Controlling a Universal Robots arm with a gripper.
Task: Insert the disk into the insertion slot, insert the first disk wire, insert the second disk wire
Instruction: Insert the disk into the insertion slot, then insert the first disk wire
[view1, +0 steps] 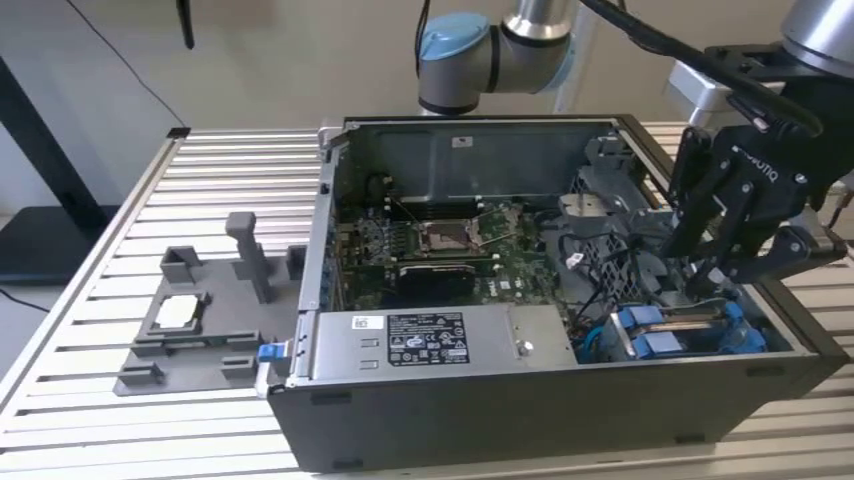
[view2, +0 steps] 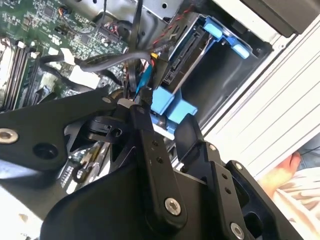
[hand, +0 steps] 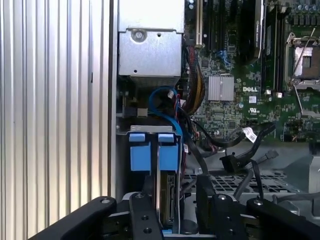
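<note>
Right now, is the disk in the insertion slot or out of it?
In: the disk stands on edge inside the insertion slot, the gripper open above it. Whether fully seated, cannot tell.

Grey stand (view1: 200, 345) on slatted table (view1: 240, 170) — motherboard (view1: 441, 245) in open case (view1: 534, 420)

The table (view1: 227, 170) was made of long silver metal slats with narrow gaps between them. An open dark computer case (view1: 534, 420) stood directly on it, toward the exterior view's right. Just beside the case, on the exterior view's left, a grey stand (view1: 194, 345) with upright posts lay on the slats.
</note>
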